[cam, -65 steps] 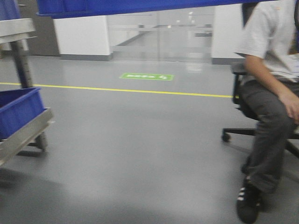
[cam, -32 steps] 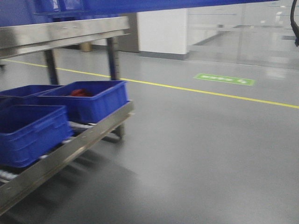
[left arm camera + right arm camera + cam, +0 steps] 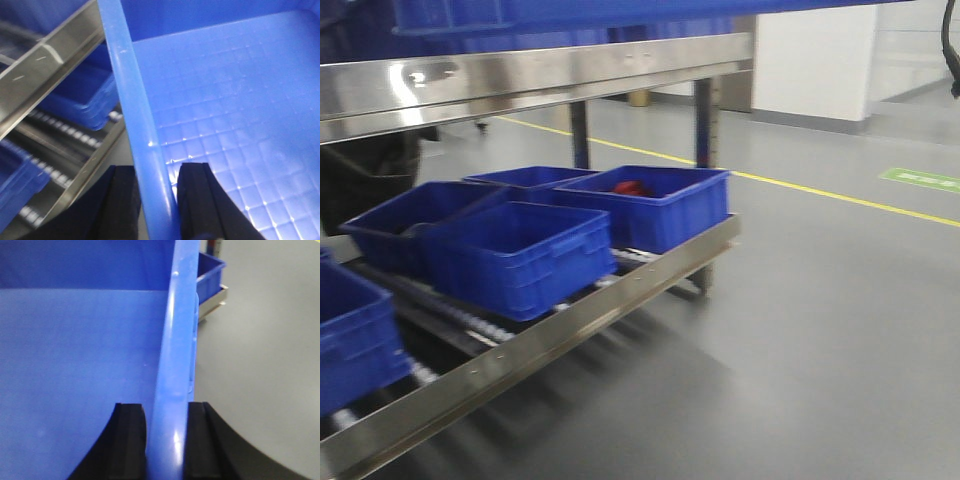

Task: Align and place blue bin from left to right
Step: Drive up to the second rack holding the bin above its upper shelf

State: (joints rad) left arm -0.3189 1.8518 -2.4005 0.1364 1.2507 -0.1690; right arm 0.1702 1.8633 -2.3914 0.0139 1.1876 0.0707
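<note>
The blue bin (image 3: 620,12) hangs across the top edge of the front view, held up off the floor. In the left wrist view its gridded floor (image 3: 235,95) fills the right side, and its left rim runs down between the black fingers of my left gripper (image 3: 157,172), which is shut on that rim. In the right wrist view the smooth inner wall of the blue bin (image 3: 75,350) fills the left side, and my right gripper (image 3: 167,412) is shut on its right rim. Only the bin's underside edge shows from the front.
A steel rack stands at left, with an upper shelf (image 3: 540,70) and a lower roller shelf (image 3: 620,300). Several deep royal-blue bins (image 3: 520,255) sit on the lower shelf, one (image 3: 665,210) holding something red (image 3: 632,187). A yellow line (image 3: 840,195) crosses the grey floor to the right.
The front view has swung left: the seated person has left the picture and the rack with its bins has slid in from the left. The held bin stays at the top.
</note>
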